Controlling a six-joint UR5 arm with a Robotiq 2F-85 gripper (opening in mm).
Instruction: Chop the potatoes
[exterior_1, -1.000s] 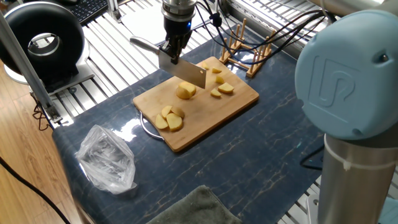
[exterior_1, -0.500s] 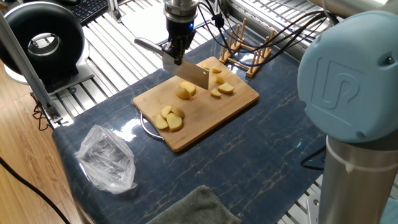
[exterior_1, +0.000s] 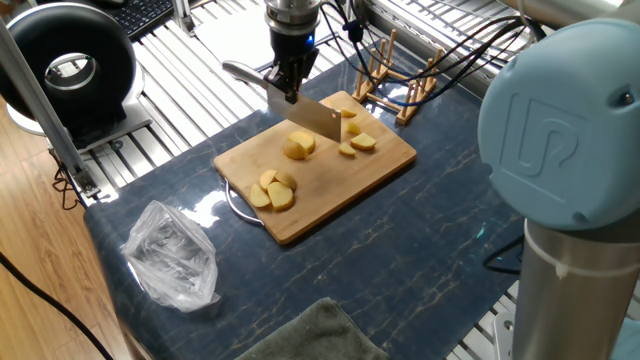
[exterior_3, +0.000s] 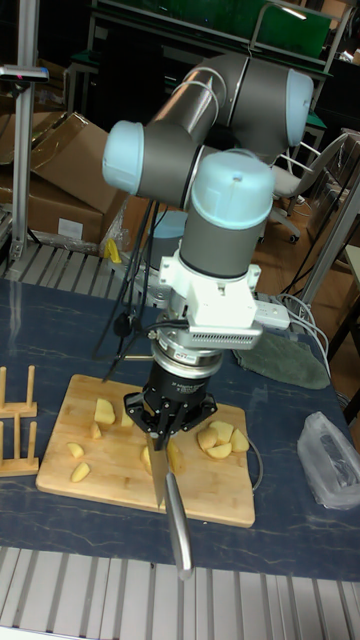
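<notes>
The potatoes lie as pale-yellow pieces on the bamboo board (exterior_1: 380, 165): a rounded chunk (exterior_1: 298, 146) in the middle, a cluster of slices (exterior_1: 272, 190) at the near left, and wedges (exterior_1: 357, 144) at the far right. My gripper (exterior_1: 287, 80) is shut on a knife (exterior_1: 312, 120), whose blade hangs just above and behind the middle chunk. Its handle (exterior_1: 240, 72) sticks out to the left. In the tall fixed view the gripper (exterior_3: 168, 428) holds the knife (exterior_3: 160, 478) edge-on over a piece (exterior_3: 174, 457) on the board (exterior_3: 120, 480).
A wooden rack (exterior_1: 400, 85) stands just behind the board. A crumpled plastic bag (exterior_1: 172, 255) lies at the near left, and a grey cloth (exterior_1: 310, 335) at the front edge. A black round device (exterior_1: 70, 65) sits off the table to the left. A blue-capped joint of the arm fills the right.
The gripper and knife have shifted slightly to the right, the blade now further past the middle chunk. The potato pieces have not moved.
</notes>
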